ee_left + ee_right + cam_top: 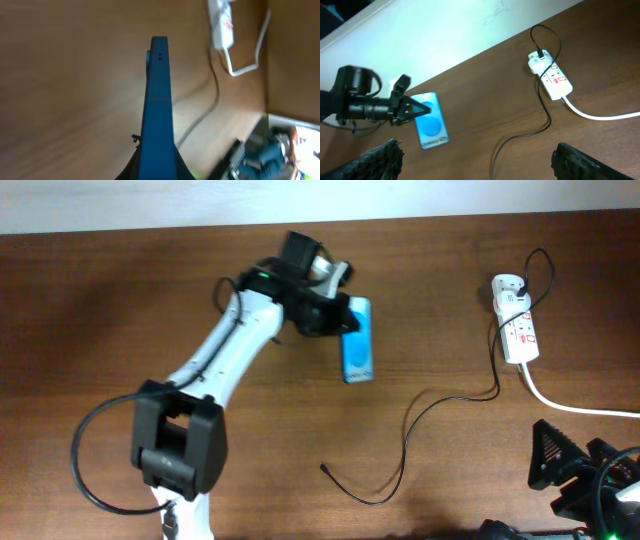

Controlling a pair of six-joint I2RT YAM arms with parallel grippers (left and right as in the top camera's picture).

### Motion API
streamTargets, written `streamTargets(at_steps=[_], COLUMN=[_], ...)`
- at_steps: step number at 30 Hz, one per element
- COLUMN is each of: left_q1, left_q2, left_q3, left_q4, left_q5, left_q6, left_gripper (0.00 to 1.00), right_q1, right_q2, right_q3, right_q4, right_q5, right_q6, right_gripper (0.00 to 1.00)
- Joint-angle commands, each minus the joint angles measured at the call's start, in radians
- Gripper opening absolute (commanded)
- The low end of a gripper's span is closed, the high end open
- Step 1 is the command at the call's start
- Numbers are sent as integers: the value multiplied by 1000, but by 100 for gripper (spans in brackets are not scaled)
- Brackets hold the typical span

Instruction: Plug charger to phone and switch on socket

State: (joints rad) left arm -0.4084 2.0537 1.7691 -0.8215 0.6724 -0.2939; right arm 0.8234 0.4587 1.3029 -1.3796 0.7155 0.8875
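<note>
My left gripper (338, 315) is shut on the far end of the phone (357, 342), whose light blue screen faces up and tilts a little. In the left wrist view the phone (157, 100) shows edge-on between my fingers (156, 172). The socket (519, 330) lies at the far right with the charger's white adapter (506, 285) plugged into it. The thin black charger cable (415, 420) loops across the table to its loose tip (325, 468), well apart from the phone. My right gripper (477, 150) is open and empty, high at the right front.
The socket's thick white cord (575, 405) runs off the right edge. The table's far edge meets a white wall (445, 30). The left arm (220, 360) stretches from the front left to the phone. The right wrist view also shows the phone (431, 122) and socket (554, 80).
</note>
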Motion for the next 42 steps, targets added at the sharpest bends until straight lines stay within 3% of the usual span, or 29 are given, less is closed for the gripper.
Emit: streamTargets(at_steps=[1, 3, 7, 11, 13, 15, 18, 20, 22, 25, 27, 32, 37, 39, 42], left_q1=[39, 56, 168, 330, 395, 443, 469, 469, 469, 469, 469, 470, 470, 470, 470], left_q2=[2, -3, -76, -195, -216, -218, -218, -218, -218, -218, -218, -218, -218, -218, -218], left_q3=[19, 26, 52, 52, 52, 52, 52, 52, 52, 52, 52, 52, 52, 52, 52], left_q4=[1, 0, -31, -273, -402, -485, -511, -503, -497, -497, -497, -489, -481, -481, -481], left_q5=[73, 103, 151, 151, 151, 152, 152, 163, 170, 169, 169, 169, 169, 169, 169], left_q6=[42, 52, 62, 142, 235, 291, 311, 310, 310, 311, 311, 311, 310, 310, 310], left_gripper=[0, 0, 0, 0, 0, 0, 0, 0, 0, 0, 0, 0, 0, 0, 0], right_q1=[0, 0, 0, -7, -59, -138, -219, -171, -110, -47, 17, 137, 247, 271, 293], right_q2=[11, 50, 364, 700, 795, 865, 967, 1027, 1081, 1170, 1201, 1244, 1294, 1349, 1386], right_q3=[-6, -51, -105, -105, -105, -105, -105, -109, -126, -158, -174, -253, -259, -259, -259], right_q4=[10, 49, 151, 277, 382, 435, 319, 298, 320, 367, 399, 472, 507, 495, 497], right_q5=[16, -17, -226, -349, -551, -829, -953, -996, -993, -993, -973, -685, -598, -569, -542], right_q6=[12, -9, -309, -307, -365, -536, -655, -701, -708, -708, -704, -636, -662, -670, -670], right_gripper=[99, 99, 98, 98, 98, 98, 100, 98, 96, 81, 81, 80, 86, 69, 64])
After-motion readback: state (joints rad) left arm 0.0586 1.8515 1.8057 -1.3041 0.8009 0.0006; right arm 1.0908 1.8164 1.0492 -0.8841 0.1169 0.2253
